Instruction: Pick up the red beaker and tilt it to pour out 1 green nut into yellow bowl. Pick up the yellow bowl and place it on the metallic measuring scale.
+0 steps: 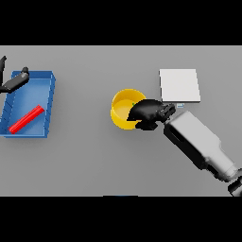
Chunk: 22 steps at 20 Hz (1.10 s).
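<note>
The yellow bowl [122, 109] stands at the table's middle, with a small green nut [133, 102] showing inside near its right rim. My right hand [150, 112] covers the bowl's right side, fingers over the rim and thumb below it, curled on the bowl. The metallic measuring scale [179, 85], a pale square plate, lies just behind and to the right of that hand. The red beaker [27, 118] lies on its side in the blue tray [49, 101] at the far left. My left hand [15, 81] hovers over the tray's back left corner, fingers straight and holding nothing.
The blue tray takes up the left edge of the table. My right forearm [198, 142] stretches from the lower right toward the bowl, passing close to the scale's front edge.
</note>
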### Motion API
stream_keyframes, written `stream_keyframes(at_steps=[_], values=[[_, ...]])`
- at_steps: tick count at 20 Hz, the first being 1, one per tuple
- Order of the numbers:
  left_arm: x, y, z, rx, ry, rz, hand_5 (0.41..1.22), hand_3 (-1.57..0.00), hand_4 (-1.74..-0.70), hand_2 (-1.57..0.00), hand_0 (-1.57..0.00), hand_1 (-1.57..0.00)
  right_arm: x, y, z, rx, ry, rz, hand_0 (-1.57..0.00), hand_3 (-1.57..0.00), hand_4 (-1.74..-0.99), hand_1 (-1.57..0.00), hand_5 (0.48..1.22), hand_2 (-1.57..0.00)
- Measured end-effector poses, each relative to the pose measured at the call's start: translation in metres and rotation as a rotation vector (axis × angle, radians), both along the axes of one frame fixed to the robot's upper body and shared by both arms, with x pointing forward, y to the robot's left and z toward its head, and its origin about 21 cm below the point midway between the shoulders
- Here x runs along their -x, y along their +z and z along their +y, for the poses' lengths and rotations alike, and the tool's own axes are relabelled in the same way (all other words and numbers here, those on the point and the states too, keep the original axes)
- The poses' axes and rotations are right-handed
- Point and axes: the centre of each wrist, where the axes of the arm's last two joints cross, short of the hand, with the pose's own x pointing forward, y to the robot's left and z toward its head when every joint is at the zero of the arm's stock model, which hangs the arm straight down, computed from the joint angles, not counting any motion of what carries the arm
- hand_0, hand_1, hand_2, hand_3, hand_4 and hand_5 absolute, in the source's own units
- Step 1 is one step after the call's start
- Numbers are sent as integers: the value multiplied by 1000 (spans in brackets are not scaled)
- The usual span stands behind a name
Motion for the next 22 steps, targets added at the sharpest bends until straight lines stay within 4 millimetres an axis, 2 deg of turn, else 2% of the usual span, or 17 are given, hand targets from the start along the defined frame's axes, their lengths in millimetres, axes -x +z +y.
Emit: stream_keyframes(at_steps=[2,5,10,15,16,18,20,22], values=[[2,-5,-1,-6,-2,13,724,1,-801,1,1,1,0,9,-2,-5,6,-7,-1534,-1192,-1729,-1531,1212,-1490],[0,-2,0,-10,-8,11,721,1,-798,1,1,1,1,29,-7,-28,14,-25,-1552,-1377,-1731,-1551,1216,-1506],[2,1,0,-9,-9,-2,723,1,-803,1,1,1,-1,77,-17,-4,-28,-104,-1565,-1286,-1723,-1564,1219,-1550],[0,2,0,-13,-9,3,723,1,-800,1,1,1,9,86,-31,-9,-47,-118,-1569,-1238,-1719,-1569,1220,-1564],[1,4,-1,-13,-15,-7,730,1,-802,1,1,1,9,93,-32,-11,-45,-142,-1569,-1263,-1719,-1569,1220,-1565],[1,6,-1,-8,-7,-8,741,1,-811,1,1,1,1,103,-39,-6,-74,-192,-1570,-1325,-1720,-1570,1221,-1567],[0,3,-1,-11,-2,-4,737,1,-802,1,1,1,-9,112,-49,6,-129,-226,-1570,-1274,-1719,-1570,1221,-1569],[3,6,0,-28,0,-3,735,1,-804,1,1,1,-16,112,-65,7,-168,-241,-1571,-1239,-1720,-1571,1221,-1570]])
